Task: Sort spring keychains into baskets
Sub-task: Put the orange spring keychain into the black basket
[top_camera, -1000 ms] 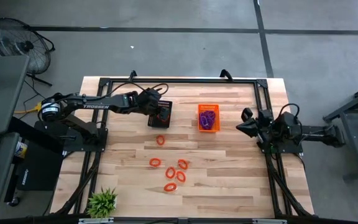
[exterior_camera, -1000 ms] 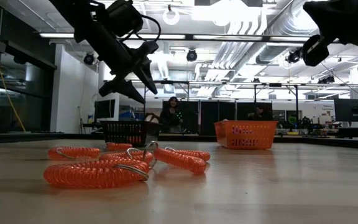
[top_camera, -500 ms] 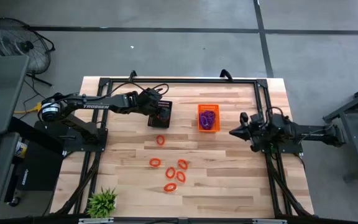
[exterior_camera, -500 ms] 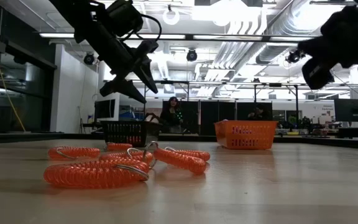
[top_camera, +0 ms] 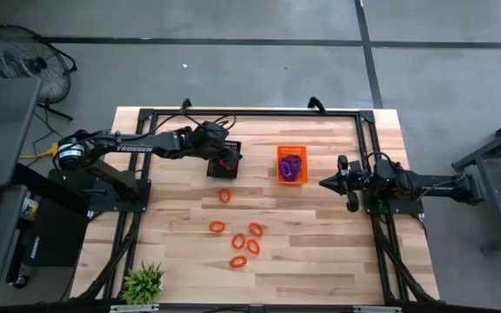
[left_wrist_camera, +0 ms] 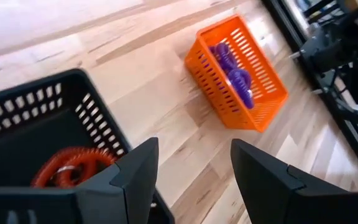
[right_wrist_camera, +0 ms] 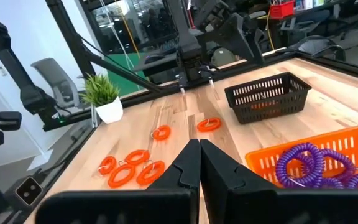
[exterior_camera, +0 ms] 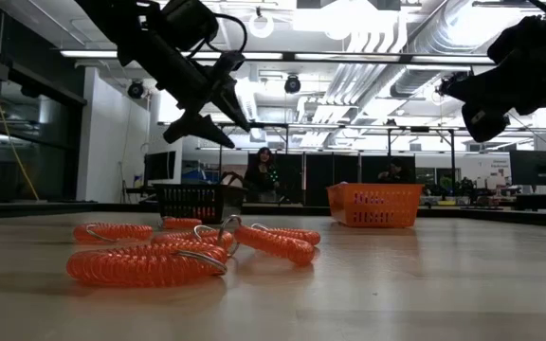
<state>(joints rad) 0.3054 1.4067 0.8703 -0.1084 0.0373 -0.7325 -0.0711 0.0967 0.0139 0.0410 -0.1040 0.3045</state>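
Several orange-red spring keychains (top_camera: 238, 241) lie loose on the table's near middle; in the low view they are close up (exterior_camera: 150, 263). One more (left_wrist_camera: 73, 165) lies in the black basket (top_camera: 230, 158). Purple keychains (top_camera: 292, 166) fill the orange basket (top_camera: 291, 149). My left gripper (left_wrist_camera: 194, 168) hovers open just above the black basket's right rim, with nothing between its fingers. My right gripper (top_camera: 324, 183) is shut and empty. It points level toward the table's left, a little right of the orange basket (right_wrist_camera: 303, 149).
A small potted plant (top_camera: 142, 283) stands at the table's near left corner. A black frame rail (top_camera: 250, 113) runs along the far edge and both sides. Bare wood lies between the two baskets and right of the loose keychains. A person (exterior_camera: 263, 175) sits far behind the table.
My right gripper has come lower, ending pointed at the orange basket. My left gripper has risen slightly over the black basket. The keychains and baskets have stayed where they were.
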